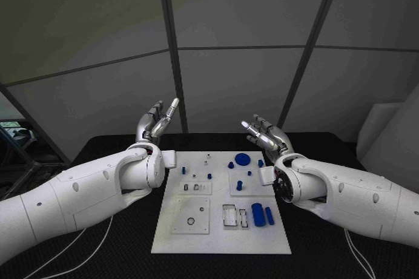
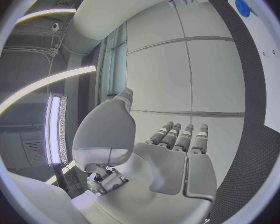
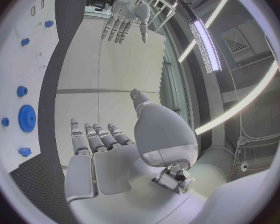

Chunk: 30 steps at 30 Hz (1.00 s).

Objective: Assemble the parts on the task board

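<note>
The white task board point(image 1: 218, 230) lies in the middle of the black table. Small blue parts stand on its far half, among them a blue gear point(image 1: 242, 158), and a larger blue cylinder point(image 1: 258, 212) lies on the near half, towards the right edge. My left hand point(image 1: 157, 123) is raised above the table's far left, fingers straight and apart, holding nothing. My right hand point(image 1: 265, 135) is raised at the far right, also spread and empty. The left wrist view shows the left hand's point(image 2: 171, 154) flat palm. In the right wrist view the right hand point(image 3: 115, 154) is open beside the blue gear point(image 3: 27, 118).
The black table point(image 1: 105, 149) extends on both sides of the board. Grey wall panels stand behind it. A white cable point(image 1: 87, 242) lies on the table at the near left, and another cable point(image 1: 358, 255) at the near right.
</note>
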Available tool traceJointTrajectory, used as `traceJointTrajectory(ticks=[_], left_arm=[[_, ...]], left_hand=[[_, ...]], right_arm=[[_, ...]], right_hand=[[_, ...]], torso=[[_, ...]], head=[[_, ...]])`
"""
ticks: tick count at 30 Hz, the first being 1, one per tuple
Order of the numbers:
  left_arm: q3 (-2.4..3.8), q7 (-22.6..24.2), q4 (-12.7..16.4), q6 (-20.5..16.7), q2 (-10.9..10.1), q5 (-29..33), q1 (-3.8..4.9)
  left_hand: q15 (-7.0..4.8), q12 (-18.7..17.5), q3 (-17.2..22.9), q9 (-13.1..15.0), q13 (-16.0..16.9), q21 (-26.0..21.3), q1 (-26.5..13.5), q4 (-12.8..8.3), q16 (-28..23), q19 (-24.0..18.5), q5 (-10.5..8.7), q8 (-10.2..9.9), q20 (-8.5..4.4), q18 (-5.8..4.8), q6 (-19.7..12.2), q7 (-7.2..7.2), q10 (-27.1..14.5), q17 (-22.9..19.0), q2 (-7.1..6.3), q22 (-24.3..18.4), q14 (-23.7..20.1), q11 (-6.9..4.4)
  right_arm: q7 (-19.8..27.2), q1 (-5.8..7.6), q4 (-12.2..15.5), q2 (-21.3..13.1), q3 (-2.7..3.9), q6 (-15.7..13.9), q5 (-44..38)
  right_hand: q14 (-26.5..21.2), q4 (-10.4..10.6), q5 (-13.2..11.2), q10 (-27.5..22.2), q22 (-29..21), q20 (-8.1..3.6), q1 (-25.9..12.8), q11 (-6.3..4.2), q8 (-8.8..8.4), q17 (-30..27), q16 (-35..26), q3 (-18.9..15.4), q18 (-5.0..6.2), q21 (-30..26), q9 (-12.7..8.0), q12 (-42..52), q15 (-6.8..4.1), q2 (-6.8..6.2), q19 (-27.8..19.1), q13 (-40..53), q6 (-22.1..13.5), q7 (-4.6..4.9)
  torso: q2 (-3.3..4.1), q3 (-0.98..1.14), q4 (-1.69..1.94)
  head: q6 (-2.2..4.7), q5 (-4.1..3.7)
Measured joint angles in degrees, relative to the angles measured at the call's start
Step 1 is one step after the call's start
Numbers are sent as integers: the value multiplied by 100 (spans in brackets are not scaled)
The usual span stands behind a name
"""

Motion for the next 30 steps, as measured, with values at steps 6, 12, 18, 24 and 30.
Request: traceJointTrajectory(ticks=[6,12,18,24,30], left_arm=[[0,36,-7,89,2,-3,0],[0,42,105,231,-305,-19,0],[-2,41,310,403,-444,-48,-5],[-2,27,492,582,-627,-97,-5],[-2,-38,777,773,-833,-158,-5]], left_hand=[[131,0,56,11,15,28,276,56,23,53,24,0,134,348,94,26,81,22,39,19,99,123],[234,200,147,85,118,299,719,59,320,576,23,140,190,-47,665,58,873,154,128,155,1114,512],[102,915,85,291,362,1624,1161,-39,1179,3489,-8,585,145,268,2556,198,3632,470,316,768,4030,759],[-226,1117,-160,362,355,2037,1490,-255,1398,4640,-8,862,-93,266,4013,449,4771,681,422,870,5306,500],[-406,1130,-322,308,356,2117,1798,-470,1398,5139,-7,865,-280,265,4502,504,5383,882,481,870,5920,339]], right_arm=[[-309,6,-191,111,66,629,-465],[-406,23,-549,-71,77,723,-1702],[-477,140,-619,-99,77,645,-2884],[-626,324,-646,-144,79,653,-3824],[-866,554,-756,-129,83,748,-4942]], right_hand=[[990,-232,34,939,149,56,544,144,193,104,227,47,51,309,103,209,127,14,627,100,729,35],[2721,-589,11,2696,331,61,1028,70,504,211,563,173,192,755,253,546,22,-36,1632,214,2138,141],[3990,-852,-33,4004,432,10,1250,-103,686,240,702,373,358,1117,309,635,-178,-149,2469,230,3492,306],[4980,-1084,-33,4929,510,-155,1333,-279,687,270,771,707,402,1443,309,600,-399,-233,3145,233,4369,480],[5828,-1267,4,5549,679,-392,1350,-431,666,363,894,1030,402,1870,304,480,-634,-392,3710,243,4874,454]], torso=[[1,0,-1],[57,-4,-17],[125,7,-13],[219,14,29],[337,16,82]], head=[[0,0],[-91,-27],[-124,-61],[-117,-109],[-71,-171]])
